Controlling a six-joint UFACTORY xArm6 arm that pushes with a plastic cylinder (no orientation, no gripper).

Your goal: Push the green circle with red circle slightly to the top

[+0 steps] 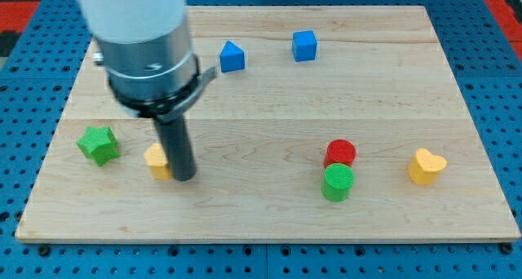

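The green circle [338, 182] sits on the wooden board at the view's lower right of centre. The red circle [340, 153] touches it just above. My tip [185, 179] is far to the view's left of both, at about the green circle's height. It stands right beside a yellow block [157, 160], touching its right side.
A green star [99, 143] lies at the view's left. A yellow heart [426, 166] lies at the right. A blue triangular block [232, 56] and a blue cube [304, 46] sit near the top. The board's bottom edge [261, 239] is close below the green circle.
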